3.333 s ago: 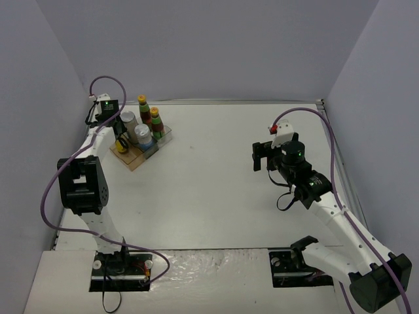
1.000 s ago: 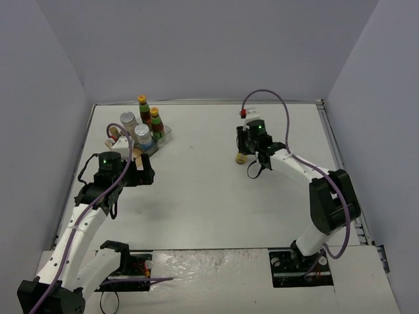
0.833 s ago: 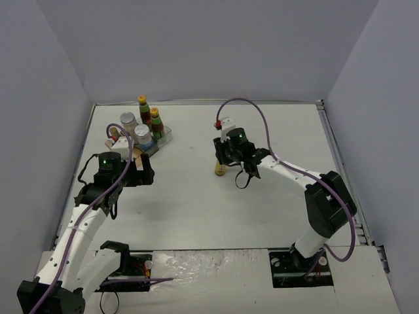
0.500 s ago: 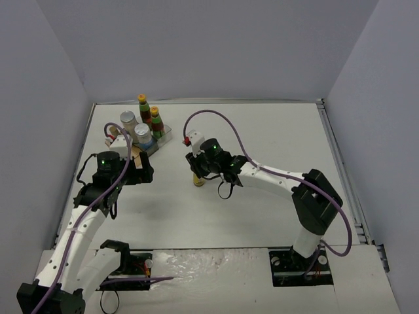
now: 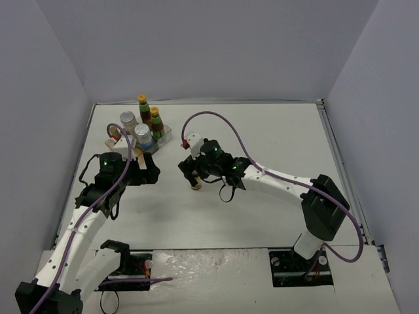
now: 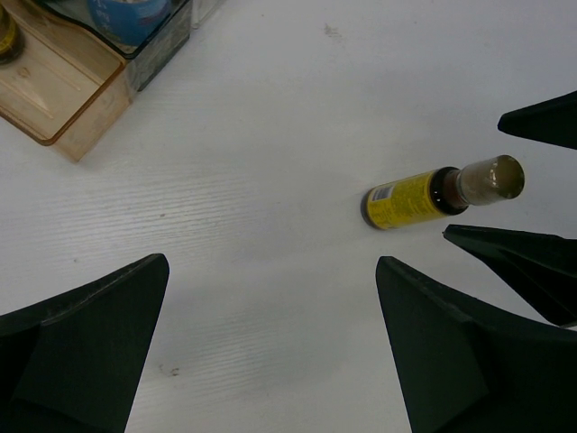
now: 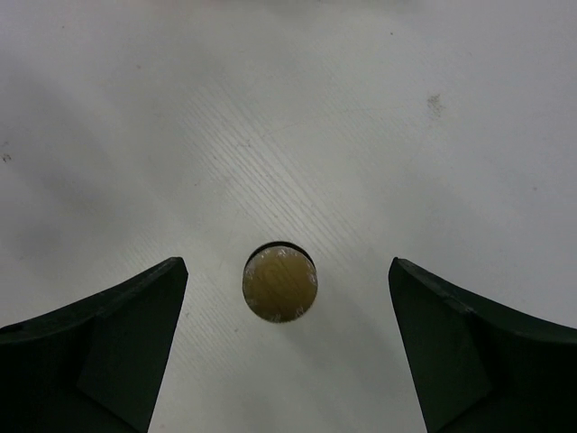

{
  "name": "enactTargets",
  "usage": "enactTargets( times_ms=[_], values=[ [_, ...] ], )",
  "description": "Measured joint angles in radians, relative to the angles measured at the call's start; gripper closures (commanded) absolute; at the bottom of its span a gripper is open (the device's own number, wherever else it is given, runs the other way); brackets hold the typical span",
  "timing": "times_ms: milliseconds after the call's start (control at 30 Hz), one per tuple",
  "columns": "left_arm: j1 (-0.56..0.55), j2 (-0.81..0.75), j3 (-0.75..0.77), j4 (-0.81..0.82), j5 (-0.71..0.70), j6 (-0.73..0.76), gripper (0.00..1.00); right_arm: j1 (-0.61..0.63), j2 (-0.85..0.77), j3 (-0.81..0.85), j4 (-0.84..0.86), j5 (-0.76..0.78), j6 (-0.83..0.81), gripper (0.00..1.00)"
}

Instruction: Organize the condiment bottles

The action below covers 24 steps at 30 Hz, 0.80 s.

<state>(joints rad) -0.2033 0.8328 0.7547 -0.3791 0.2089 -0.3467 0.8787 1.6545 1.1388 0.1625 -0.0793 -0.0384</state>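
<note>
A slim brown-capped bottle (image 5: 196,184) with a yellow label (image 6: 404,199) stands upright on the table, a little right of the tray. My right gripper (image 5: 192,173) hangs over it, open. Its fingers (image 7: 108,329) stand well clear on both sides of the round cap (image 7: 280,283). In the tinted tray (image 5: 129,161) at the back left stand two yellow-capped sauces (image 5: 155,116) and two silver-lidded jars (image 5: 142,133). My left gripper (image 5: 149,171) hovers in front of the tray, open and empty, with its jaws wide apart over bare table (image 6: 270,361).
The tray's near orange-tinted compartment (image 6: 63,90) has a small yellow-labelled bottle in it. A blue-labelled jar (image 6: 131,13) sits in the section behind. Grey walls close the table on the left, back and right. The right arm's purple cable (image 5: 222,121) arches above the table's middle.
The right arm carried the slim bottle leftward across the table toward the tray, then opened its jaws and let it go standing. The left arm opened its jaws and drew back from the tray.
</note>
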Motion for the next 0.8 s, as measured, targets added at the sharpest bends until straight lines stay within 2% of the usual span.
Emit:
enactTargets(
  times_ms=[100,267,533,700,800],
  values=[
    [-0.042,0.016,0.001,0.018,-0.001,-0.025,0.03,-0.001,-0.071,0.005,-0.053,0.048,0.0,0.0],
    [-0.14,0.096,0.034,0.038,-0.034,-0.049,0.03,-0.026,-0.221,0.008,-0.148,0.153,0.005,0.0],
    [-0.362,0.251,0.142,0.129,-0.136,-0.071,0.03,-0.222,-0.527,-0.07,-0.229,0.315,0.053,0.0],
    [-0.486,0.391,0.183,0.186,-0.227,-0.084,0.11,-0.326,-0.625,-0.117,-0.262,0.366,0.08,0.0],
    [-0.528,0.456,0.184,0.204,-0.285,-0.099,0.19,-0.357,-0.64,-0.142,-0.276,0.366,0.095,0.0]
  ],
)
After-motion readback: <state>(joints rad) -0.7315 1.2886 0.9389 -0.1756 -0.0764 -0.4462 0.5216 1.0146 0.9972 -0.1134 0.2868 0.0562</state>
